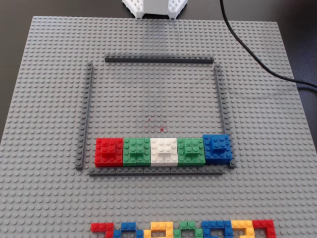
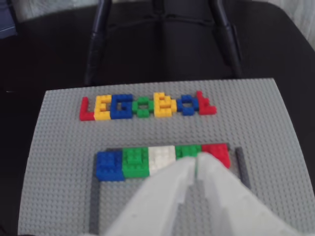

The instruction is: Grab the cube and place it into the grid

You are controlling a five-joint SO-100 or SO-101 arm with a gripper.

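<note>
Several cubes stand in a row along the near side of the grid in the fixed view: red (image 1: pixel 109 151), green (image 1: pixel 136 150), white (image 1: pixel 164 150), green (image 1: pixel 190 149) and blue (image 1: pixel 217 148). The grid is a frame of dark grey strips (image 1: pixel 158 60) on the grey baseplate (image 1: pixel 49 99). In the wrist view my white gripper (image 2: pixel 197 158) is shut and empty, raised above the inside of the frame, with its tips in front of the second green cube (image 2: pixel 187 150) and red cube (image 2: pixel 219 151). Only a white part of the arm (image 1: pixel 155 7) shows at the fixed view's top edge.
Coloured brick letters (image 2: pixel 147 105) lie on the baseplate beyond the row, and also show at the fixed view's bottom edge (image 1: pixel 183 229). A black cable (image 1: pixel 247 49) crosses the baseplate's far right corner. Black legs (image 2: pixel 96 44) stand past the plate.
</note>
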